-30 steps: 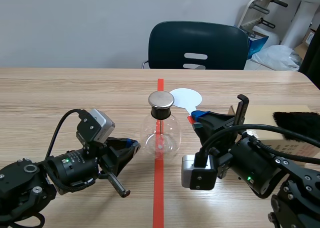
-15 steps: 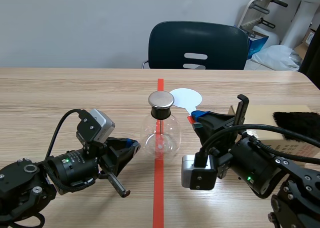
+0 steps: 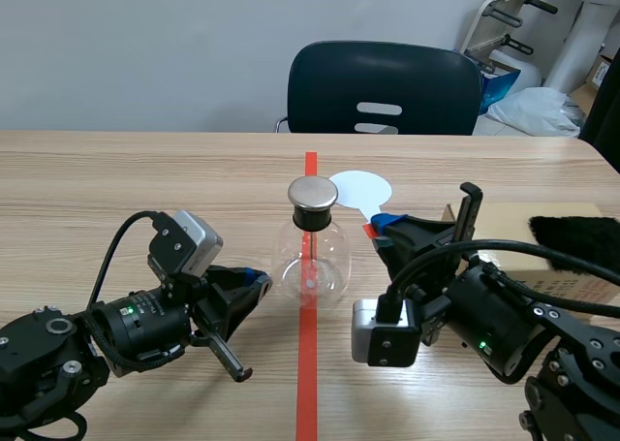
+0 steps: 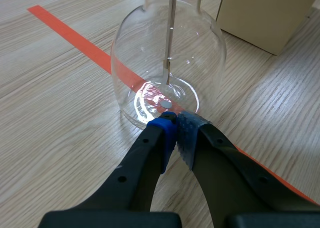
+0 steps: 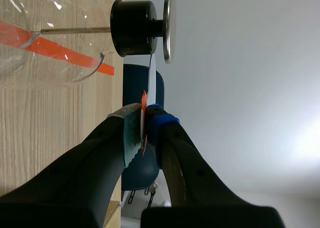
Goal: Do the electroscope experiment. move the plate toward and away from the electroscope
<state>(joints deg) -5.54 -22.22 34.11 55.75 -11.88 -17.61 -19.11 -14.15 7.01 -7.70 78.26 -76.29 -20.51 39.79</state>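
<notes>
Now, right gripper pinches plate (beside electroscope).

Even bright light, glare inside electroscope

One of most things, two grippers
The counter carries one electroscope, a glass flask with one black stopper and one metal disc on top. There is also one white round plate, one cardboard box and one black fuzzy cloth lying on that box. Two grippers come in, one from each side: the left gripper and the right gripper, each with two fingers, four in all. Behind the counter stands one dark chair, and one white plastic bag lies further back.
</notes>
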